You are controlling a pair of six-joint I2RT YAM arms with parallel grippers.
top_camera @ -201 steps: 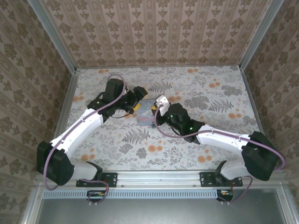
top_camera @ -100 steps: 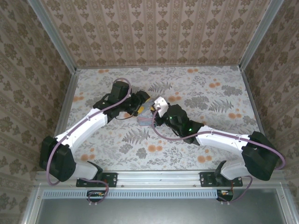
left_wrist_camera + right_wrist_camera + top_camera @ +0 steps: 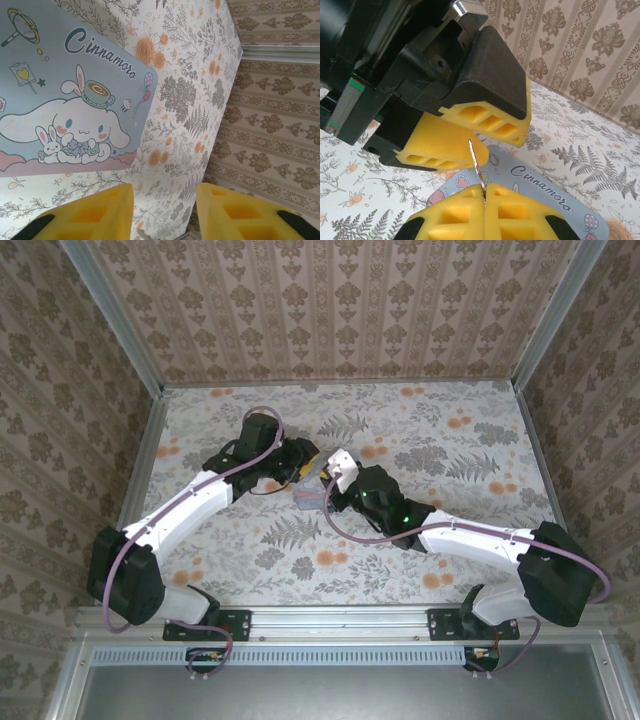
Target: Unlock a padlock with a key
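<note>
Although the top external view is too coarse for anything tiny, it explains the bent-in arms. The left gripper [image 3: 306, 464] and the right gripper [image 3: 326, 480] meet nose to nose left of centre. Both sit well above the pale blue tin [image 3: 308, 500], which lies on the floral table [image 3: 450, 440]. Such closeness suits a job done at fingertip range.

From the left wrist, that gripper's yellow fingers [image 3: 90, 215] rise from the bottom edge and stand apart. Bare table pattern shows in the gap, and the gripper is closing, with the tip of the key just showing between the fingers. The tin occupies the upper left with its cartoon-dog lid facing up, and the gripper hangs off the tin's corner rather than over its middle.

From the right wrist, the yellow pads at bottom centre are clenched on the key [image 3: 475, 160]. Its thin blade stands up from the seam between them, leaning slightly left. Pinching it low leaves the blade free, presumably so the left gripper can take it. The left gripper looms in the upper left, its two fingers a little apart, and the blade's tip points up at them. The tin lies behind the key, toward the lower right. Where the padlock sits cannot be told.
</note>
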